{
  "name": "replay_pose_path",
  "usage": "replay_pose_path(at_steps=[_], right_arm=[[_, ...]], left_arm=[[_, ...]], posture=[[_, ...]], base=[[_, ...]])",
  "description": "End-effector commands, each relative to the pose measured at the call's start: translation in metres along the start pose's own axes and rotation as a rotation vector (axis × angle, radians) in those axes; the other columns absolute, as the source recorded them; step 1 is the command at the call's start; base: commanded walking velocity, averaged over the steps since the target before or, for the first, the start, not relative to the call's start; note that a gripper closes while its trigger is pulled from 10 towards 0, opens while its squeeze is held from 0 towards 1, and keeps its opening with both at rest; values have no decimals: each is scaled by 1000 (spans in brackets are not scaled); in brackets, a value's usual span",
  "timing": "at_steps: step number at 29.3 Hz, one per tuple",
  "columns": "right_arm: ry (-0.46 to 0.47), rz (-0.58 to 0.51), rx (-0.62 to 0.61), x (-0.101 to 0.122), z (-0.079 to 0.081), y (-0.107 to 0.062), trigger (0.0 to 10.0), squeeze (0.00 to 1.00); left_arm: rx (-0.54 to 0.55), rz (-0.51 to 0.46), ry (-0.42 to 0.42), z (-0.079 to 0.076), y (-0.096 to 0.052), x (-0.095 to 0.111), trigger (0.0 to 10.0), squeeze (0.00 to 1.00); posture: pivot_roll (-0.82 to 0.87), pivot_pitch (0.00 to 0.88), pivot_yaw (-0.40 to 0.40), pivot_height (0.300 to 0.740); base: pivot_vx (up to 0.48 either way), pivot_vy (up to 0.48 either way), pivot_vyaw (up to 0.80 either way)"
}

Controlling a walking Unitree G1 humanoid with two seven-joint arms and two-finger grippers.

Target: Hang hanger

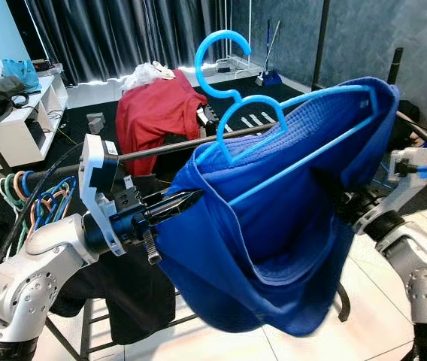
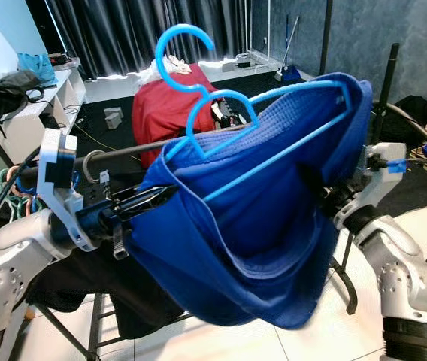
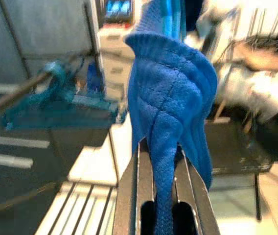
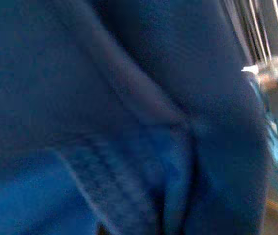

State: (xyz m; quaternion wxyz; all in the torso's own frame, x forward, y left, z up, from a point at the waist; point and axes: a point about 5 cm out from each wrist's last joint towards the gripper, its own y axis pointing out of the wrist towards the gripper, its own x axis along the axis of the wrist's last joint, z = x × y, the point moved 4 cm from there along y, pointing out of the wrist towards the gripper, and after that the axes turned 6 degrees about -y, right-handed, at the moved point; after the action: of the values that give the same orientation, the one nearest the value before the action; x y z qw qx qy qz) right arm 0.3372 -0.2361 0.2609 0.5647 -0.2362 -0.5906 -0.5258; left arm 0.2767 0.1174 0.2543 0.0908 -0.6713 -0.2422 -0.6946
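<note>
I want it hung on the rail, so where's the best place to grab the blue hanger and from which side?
Probably the neck just under the hook of the blue hanger, from the robot's right: it stands bare above the blue cloth, and the left gripper already pinches the cloth's edge.

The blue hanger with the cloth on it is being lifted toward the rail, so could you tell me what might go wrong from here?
The blue cloth hangs bunched on the blue hanger; it could slide off. The left gripper pinches only the cloth's edge, so that grip may slip. The hook is above the dark rail, not over it, and may miss.
</note>
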Motion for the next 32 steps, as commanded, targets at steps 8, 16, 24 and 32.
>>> replay_pose_path(at_steps=[8,16,24,32], right_arm=[[89,-312,-198,89,-60,-26,0,0],[38,121,-344,11,-77,-29,8157,0],[81,543,-208,-76,-36,-41,10000,1000],[-57,606,544,-58,79,-70,10000,1000]], left_arm=[[76,177,113,24,-39,0,0,0],[20,127,121,15,-29,12,0,0],[-181,44,68,-14,-15,30,0,0],[-213,87,93,-13,-9,23,0,0]], posture=[[-124,0,24,740],[-133,0,29,740],[-133,0,29,740],[-148,0,28,740]], base=[[0,0,0],[0,0,0],[0,0,0],[0,0,0]])
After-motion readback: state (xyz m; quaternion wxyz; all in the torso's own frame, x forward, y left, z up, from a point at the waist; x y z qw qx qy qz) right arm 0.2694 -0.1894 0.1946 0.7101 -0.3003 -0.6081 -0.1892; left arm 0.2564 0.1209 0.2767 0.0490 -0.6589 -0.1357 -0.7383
